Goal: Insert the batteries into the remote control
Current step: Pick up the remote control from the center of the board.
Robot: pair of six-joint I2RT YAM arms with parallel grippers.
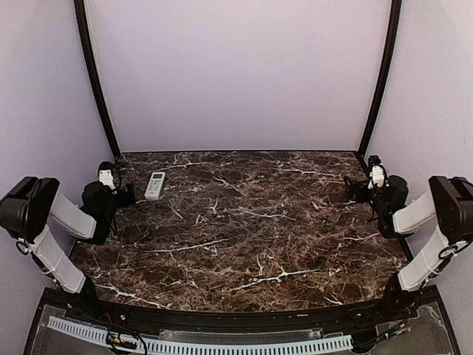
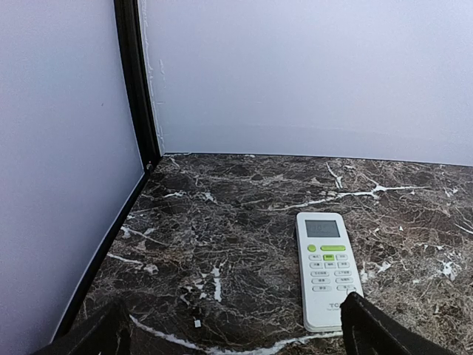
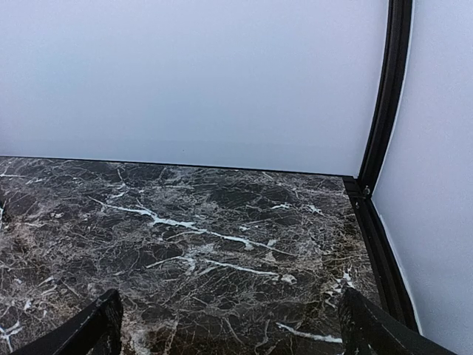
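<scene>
Plainly, the remote control is laid flat and face up on the dark marbled tabletop. It is found just ahead of the left hand, off toward that hand's right-side finger. Its greyish display end is turned away from the hand. Its near end is overlapped by the finger's tip in the left wrist view, and whether the two touch cannot be told. The left hand is held low with its fingers spread wide, and nothing is gripped between them. The right hand is likewise held wide open and empty, low over the tabletop, well apart from the remote control. A white wall is faced by each hand.
</scene>
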